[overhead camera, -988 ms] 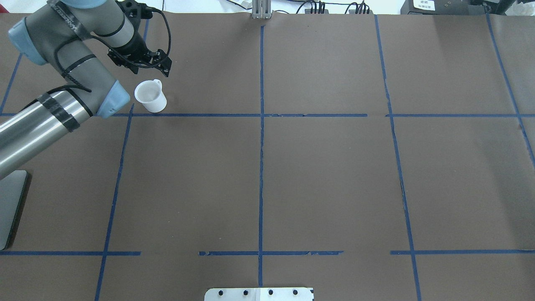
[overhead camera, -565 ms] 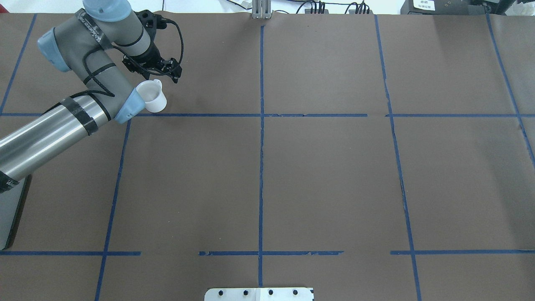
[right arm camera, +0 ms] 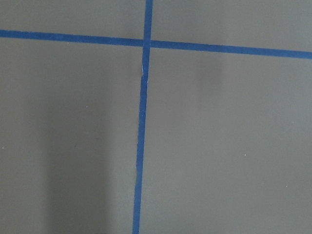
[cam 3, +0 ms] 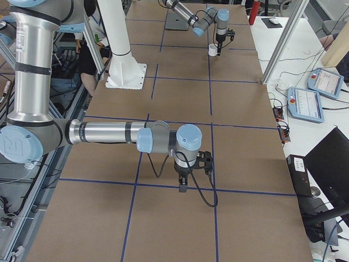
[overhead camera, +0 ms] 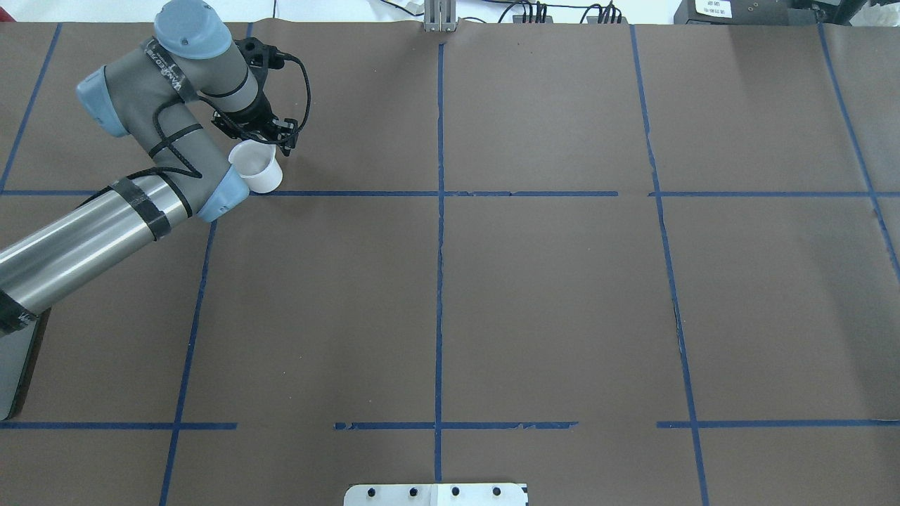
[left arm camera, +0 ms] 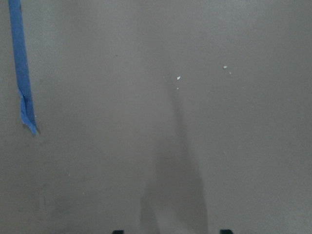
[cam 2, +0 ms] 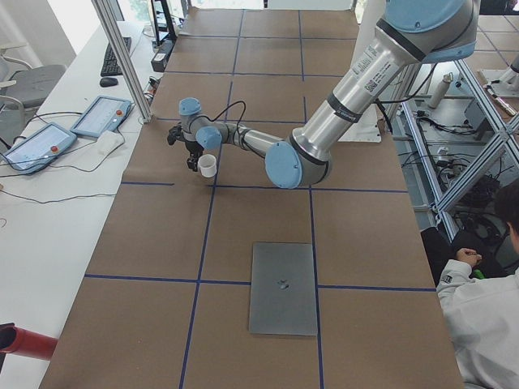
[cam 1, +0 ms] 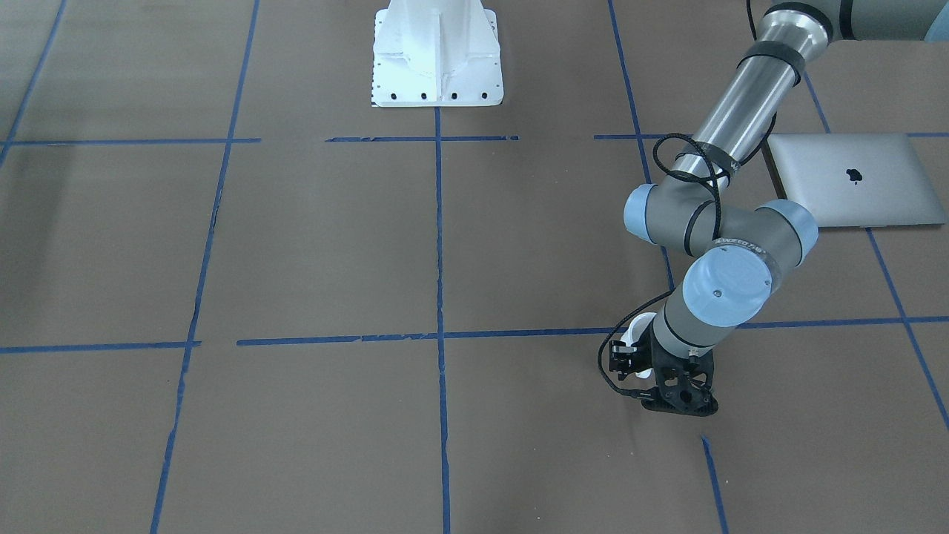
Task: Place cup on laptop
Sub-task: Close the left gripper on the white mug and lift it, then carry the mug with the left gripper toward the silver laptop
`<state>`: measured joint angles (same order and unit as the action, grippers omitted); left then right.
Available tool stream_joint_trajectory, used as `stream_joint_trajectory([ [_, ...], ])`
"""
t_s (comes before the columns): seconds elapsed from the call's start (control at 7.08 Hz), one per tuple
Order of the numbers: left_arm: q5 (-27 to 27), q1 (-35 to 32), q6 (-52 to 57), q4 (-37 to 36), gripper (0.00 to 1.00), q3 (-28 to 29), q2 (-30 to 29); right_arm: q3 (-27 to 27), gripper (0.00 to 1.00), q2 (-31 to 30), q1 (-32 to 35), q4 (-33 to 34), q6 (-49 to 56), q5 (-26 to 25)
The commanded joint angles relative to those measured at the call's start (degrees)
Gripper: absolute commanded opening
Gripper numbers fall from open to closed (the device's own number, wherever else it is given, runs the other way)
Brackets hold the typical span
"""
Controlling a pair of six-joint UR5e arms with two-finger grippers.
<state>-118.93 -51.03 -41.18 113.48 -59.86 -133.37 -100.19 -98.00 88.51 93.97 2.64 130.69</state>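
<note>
The cup (overhead camera: 259, 171), a small white tapered mug, stands upright on the brown table at the far left. My left gripper (overhead camera: 274, 140) hangs over the cup's far rim, where the handle is hidden under it. The left wrist view shows two dark fingertips (left arm camera: 117, 231) apart at its bottom edge and no cup, so the gripper is open. In the front-facing view the cup (cam 1: 639, 326) peeks out behind the gripper (cam 1: 626, 357). The silver laptop (cam 1: 852, 178) lies closed and flat nearer the robot's base. My right gripper (cam 3: 182, 187) points down at bare table, and I cannot tell its state.
Blue tape lines (overhead camera: 439, 211) divide the brown table into a grid. A white mounting plate (overhead camera: 436, 494) sits at the near edge. Tablets and cables (cam 2: 97, 117) lie off the far edge. A person (cam 2: 486, 324) sits beside the table.
My left arm has moved down. The gripper has come lower over the cup's handle side. The cup has stayed in place.
</note>
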Motion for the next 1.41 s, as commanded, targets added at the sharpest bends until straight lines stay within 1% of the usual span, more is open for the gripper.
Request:
stream_joint_trajectory([
  [0.0,-0.33,-0.65,0.23,-0.63,0.00,-0.43,0.04,0.00,1.00,0.00,0.00,-0.02,0.00,0.00],
  [0.14,-0.51,-2.22,0.40,-3.59,0.00,-2.52,0.30,0.00,1.00,0.00,0.00,0.07,0.00,0.00],
  [0.28,-0.60,-3.28,5.10,-10.14,0.00,-11.42,5.09,0.00,1.00,0.00,0.00,-0.02,0.00,0.00],
  [0.42,-0.51,-3.64,9.06,-15.78,0.00,-23.34,12.54,0.00,1.00,0.00,0.00,-0.02,0.00,-0.09],
  [0.56,-0.68,-4.95,9.45,-16.18,0.00,-31.20,19.40,0.00,1.00,0.00,0.00,-0.02,0.00,0.00],
  [0.71,-3.73,-6.70,9.54,-15.14,0.00,-36.59,27.47,0.00,1.00,0.00,0.00,-0.02,0.00,0.00],
  [0.85,-5.94,-8.89,9.46,-10.43,0.00,-39.34,34.77,0.00,1.00,0.00,0.00,-0.02,0.00,0.00],
  [0.99,-6.57,-10.74,9.28,-2.64,0.00,-40.67,43.37,0.00,1.00,0.00,0.00,-0.02,0.00,0.00],
  [1.13,-6.83,-12.50,8.85,2.92,0.00,-40.42,49.81,0.00,1.00,0.00,0.00,-0.02,0.00,0.00],
  [1.27,-7.10,-13.65,9.02,5.32,0.00,-39.64,55.01,0.00,1.00,0.00,0.00,-0.02,0.00,-0.09],
])
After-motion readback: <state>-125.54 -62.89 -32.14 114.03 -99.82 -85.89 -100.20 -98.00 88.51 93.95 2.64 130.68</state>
